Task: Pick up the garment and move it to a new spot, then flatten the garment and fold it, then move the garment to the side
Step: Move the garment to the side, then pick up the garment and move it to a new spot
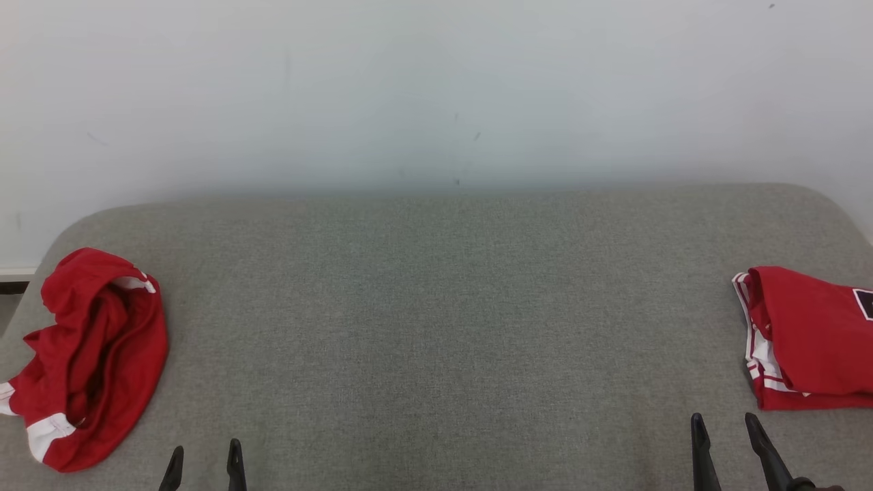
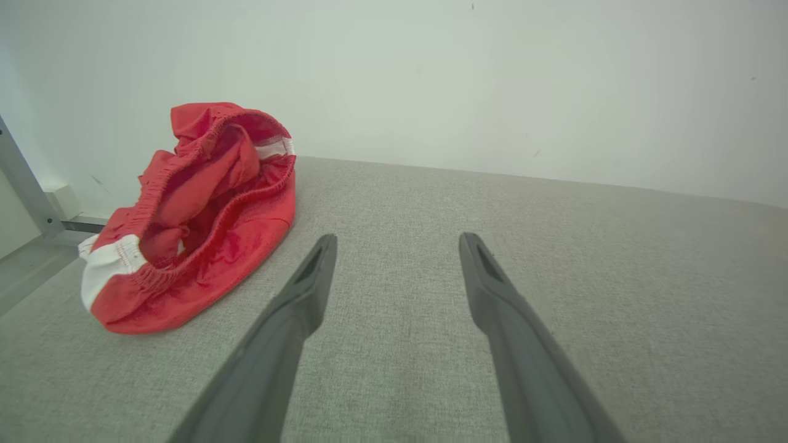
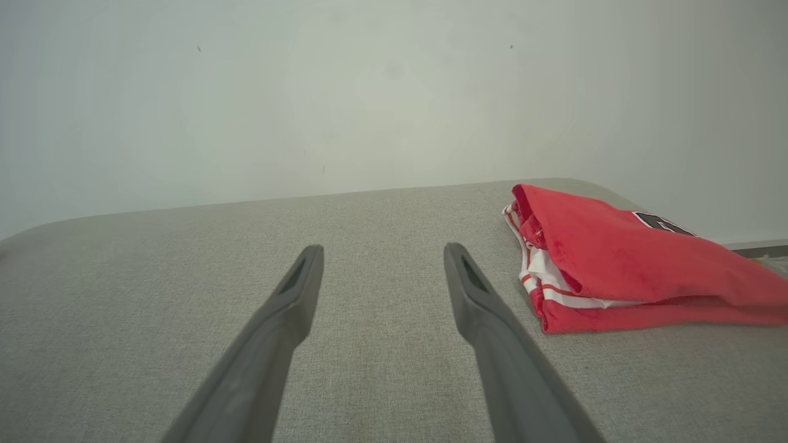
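Note:
A crumpled red garment [image 1: 95, 354] with white trim and an elastic waistband lies in a heap at the table's left end; in the left wrist view the garment [image 2: 197, 215] sits to the upper left of my fingers. My left gripper [image 1: 204, 458] is open and empty near the front edge, just right of that heap, and it [image 2: 397, 246] holds nothing between its fingers. My right gripper [image 1: 724, 426] is open and empty at the front right, and its fingers [image 3: 378, 255] stand apart over bare cloth.
A folded red piece with white stripes [image 1: 811, 341] lies at the table's right end, just beyond my right gripper, also seen as the folded piece [image 3: 634, 264]. The grey fabric table [image 1: 436, 307] stretches between them. A pale wall [image 1: 436, 88] stands behind.

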Tool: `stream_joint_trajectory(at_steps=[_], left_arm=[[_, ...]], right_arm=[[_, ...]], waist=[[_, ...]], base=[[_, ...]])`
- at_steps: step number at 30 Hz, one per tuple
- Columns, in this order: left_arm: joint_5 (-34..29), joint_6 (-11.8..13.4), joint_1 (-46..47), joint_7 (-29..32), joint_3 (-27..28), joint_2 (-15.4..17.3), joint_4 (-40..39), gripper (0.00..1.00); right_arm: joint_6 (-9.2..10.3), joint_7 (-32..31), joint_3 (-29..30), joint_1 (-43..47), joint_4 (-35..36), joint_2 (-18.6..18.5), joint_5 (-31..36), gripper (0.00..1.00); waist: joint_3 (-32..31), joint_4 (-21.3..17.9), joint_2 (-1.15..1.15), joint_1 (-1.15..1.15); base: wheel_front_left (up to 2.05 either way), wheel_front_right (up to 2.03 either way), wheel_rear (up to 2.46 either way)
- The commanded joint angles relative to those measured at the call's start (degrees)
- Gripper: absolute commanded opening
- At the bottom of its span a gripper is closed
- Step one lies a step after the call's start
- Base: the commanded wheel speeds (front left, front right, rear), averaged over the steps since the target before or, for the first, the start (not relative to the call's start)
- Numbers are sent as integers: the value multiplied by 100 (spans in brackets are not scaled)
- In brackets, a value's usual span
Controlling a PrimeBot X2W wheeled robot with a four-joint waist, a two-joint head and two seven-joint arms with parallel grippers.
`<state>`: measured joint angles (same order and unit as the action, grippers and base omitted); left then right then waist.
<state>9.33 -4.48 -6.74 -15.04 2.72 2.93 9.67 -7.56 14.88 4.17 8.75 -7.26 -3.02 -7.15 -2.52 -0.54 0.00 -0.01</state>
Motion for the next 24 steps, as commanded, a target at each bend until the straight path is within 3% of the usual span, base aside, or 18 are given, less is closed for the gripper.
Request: stream_joint_trajectory(at_steps=[1,24], left_arm=[[-4,0,-46,-17,24,-6,22,100],[25,10,-21,-17,-7,-7,87,100]], right_arm=[[16,23,14,28,-19,15,-18,100],[16,36,-92,66,-30,18,-260,100]], waist=[[-24,12,0,1],[-27,112,0,1]], base=[[0,0,0],[0,0,0]])
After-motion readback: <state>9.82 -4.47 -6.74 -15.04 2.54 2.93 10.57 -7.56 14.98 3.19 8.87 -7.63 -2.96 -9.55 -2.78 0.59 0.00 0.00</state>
